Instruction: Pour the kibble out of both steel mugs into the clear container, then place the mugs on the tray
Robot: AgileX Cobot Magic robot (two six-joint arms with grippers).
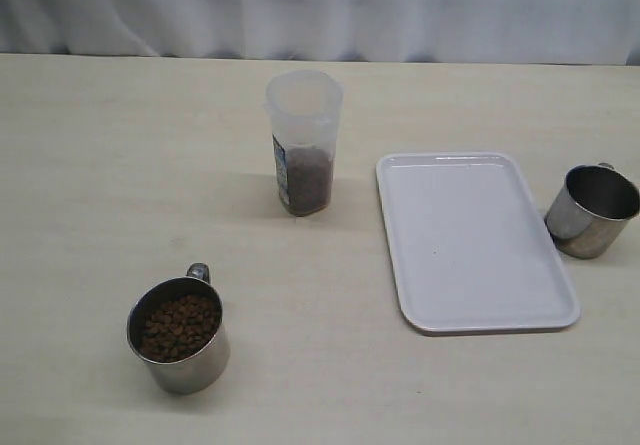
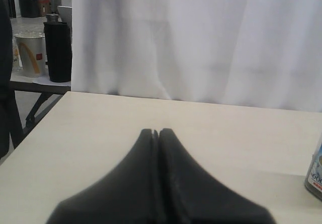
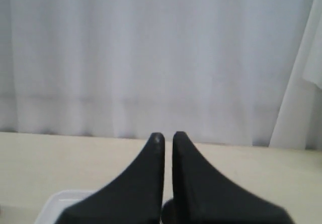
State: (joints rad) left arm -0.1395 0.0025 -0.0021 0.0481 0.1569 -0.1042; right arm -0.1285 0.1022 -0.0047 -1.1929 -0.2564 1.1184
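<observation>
Two steel mugs stand on the table (image 1: 90, 165), neither on the tray (image 1: 470, 295). The full mug (image 1: 190, 370) sits at the front left, well apart from everything else, its handle turned toward the back, and kibble (image 1: 180, 327) fills it nearly to the rim. The empty mug (image 1: 585, 230) stands just beside the tray's right edge, showing only bare steel inside; whether it touches the rim I cannot tell.

Between them, toward the back, the clear container (image 1: 304, 105) stands upright near the tray's back left corner. A layer of pellets (image 1: 307, 180) lies in its lower part and its label faces left. The white tray lies flat with nothing on it.

Neither arm shows in the exterior view. In the left wrist view, the left gripper (image 2: 156, 132) has its black fingers pressed together, grasping nothing, above bare table, with the container's label at the picture's edge. In the right wrist view, the right gripper (image 3: 167, 134) is closed to a thin slit, holding nothing, with a corner of the tray beneath it. A white curtain (image 1: 320, 10) hangs behind the table.
</observation>
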